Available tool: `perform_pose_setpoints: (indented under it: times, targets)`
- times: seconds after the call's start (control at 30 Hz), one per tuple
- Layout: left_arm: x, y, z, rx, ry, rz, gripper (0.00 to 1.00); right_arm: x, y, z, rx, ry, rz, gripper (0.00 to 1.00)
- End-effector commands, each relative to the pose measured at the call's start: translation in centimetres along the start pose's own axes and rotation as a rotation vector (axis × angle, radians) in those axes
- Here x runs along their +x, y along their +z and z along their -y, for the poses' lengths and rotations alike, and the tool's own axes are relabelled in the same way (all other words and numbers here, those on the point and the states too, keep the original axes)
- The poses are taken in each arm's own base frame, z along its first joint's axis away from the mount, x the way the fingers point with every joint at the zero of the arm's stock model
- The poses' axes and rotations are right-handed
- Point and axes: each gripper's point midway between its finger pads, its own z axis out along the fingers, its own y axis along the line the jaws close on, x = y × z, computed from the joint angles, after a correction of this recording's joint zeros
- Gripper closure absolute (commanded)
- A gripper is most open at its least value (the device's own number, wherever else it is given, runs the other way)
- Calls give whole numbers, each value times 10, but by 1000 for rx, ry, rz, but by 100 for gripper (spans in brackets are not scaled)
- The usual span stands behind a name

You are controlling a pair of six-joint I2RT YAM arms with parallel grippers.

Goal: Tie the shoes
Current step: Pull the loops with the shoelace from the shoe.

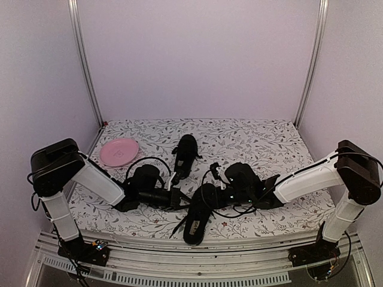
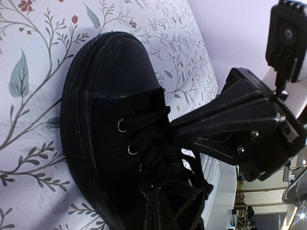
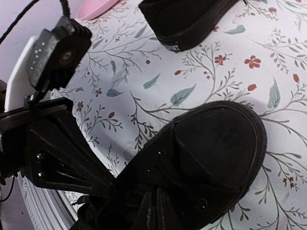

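At near shoe (image 1: 197,221), end effectors (image 3: 109,186) (image 2: 171,122) pinching laces (image 2: 146,132)

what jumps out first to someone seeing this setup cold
The left pincer and right pincer meet, shut, at the laces of the near black shoe, front centre. The second shoe lies behind it, and a pink plate sits back left.

Near shoe (image 1: 196,218), far shoe (image 1: 186,154) (both black) lie apart.
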Motion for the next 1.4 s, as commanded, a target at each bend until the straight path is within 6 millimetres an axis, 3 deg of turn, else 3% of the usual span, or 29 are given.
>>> perform_pose_setpoints:
  times: [0.0, 0.13, 0.43, 1.0, 1.17, 1.3, 1.37]
  targets:
    - [5, 3, 1, -10, 42, -6, 100, -21, -7, 14, 111, 42, 71, 98]
    - [11, -2, -15, -81, 31, -6, 100, -29, -9, 32, 168, 93, 98, 98]
    - [24, -25, -43, -201, -18, 31, 100, -24, -15, 66, 249, 154, 108, 98]
    - [37, -38, -66, -283, -63, 43, 100, -19, -21, 90, 292, 200, 116, 98]
    - [36, -38, -64, -277, -56, 50, 100, -21, -21, 87, 270, 198, 119, 98]
    - [21, -37, -39, -195, 22, 80, 100, -32, -21, 60, 137, 142, 131, 95]
    - [10, -37, -25, -168, 66, 100, 82, -39, -27, 49, 87, 117, 151, 80]
